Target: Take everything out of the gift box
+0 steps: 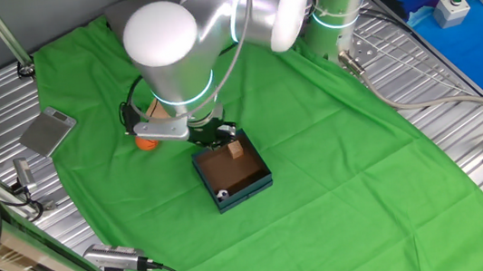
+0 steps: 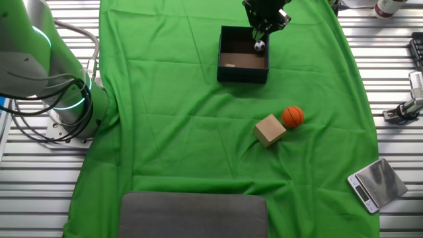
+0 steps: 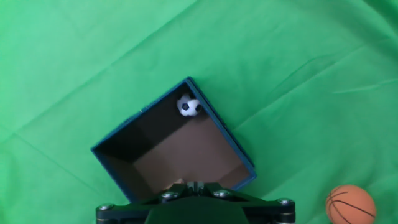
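While the gripper (image 1: 220,135) hangs over one edge of the small square gift box (image 1: 256,187) with dark teal walls and brown floor, a tan wooden cube (image 1: 237,150) lies on the box floor, well below the jaws. The tiny black-and-white soccer ball (image 3: 188,106) lies in the far corner, diagonally across the box from the cube.

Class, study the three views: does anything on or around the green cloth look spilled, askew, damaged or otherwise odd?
Nothing stands out. The gift box sits upright and intact with the soccer ball in one corner. An orange ball and a wooden cube rest outside it on the green cloth, which is merely wrinkled.
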Controlling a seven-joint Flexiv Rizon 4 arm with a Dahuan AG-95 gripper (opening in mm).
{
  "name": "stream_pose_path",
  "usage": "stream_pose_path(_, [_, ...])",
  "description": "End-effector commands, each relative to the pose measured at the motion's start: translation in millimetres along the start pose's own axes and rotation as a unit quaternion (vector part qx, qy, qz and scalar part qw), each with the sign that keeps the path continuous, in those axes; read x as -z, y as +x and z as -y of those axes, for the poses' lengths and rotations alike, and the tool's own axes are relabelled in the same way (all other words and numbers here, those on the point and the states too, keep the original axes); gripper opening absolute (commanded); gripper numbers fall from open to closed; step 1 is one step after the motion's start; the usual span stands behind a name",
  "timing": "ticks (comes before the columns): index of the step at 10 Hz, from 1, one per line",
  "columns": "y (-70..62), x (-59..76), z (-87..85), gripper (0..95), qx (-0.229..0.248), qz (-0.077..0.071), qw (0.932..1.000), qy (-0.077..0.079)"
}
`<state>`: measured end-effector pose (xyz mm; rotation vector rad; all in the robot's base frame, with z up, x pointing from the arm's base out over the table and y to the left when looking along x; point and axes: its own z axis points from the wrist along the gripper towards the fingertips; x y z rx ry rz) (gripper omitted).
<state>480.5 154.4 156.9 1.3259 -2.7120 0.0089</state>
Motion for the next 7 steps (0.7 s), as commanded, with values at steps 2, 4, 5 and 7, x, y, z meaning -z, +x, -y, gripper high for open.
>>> stream_pose_path(2, [1.1,1.7,-0.7,0.0,-0.019,-0.001,0.9998,-0.001])
stream_pose_path(4, [1.3,3.6,-2.9,0.0,-0.027,0.001,0.9996,-0.002])
stream_pose_path(5, [0.3,5.0,-5.0,0.0,-0.034,0.003,0.9994,-0.004])
stream_pose_path(7, [0.0,6.0,-6.4,0.0,-0.031,0.007,0.9995,-0.008])
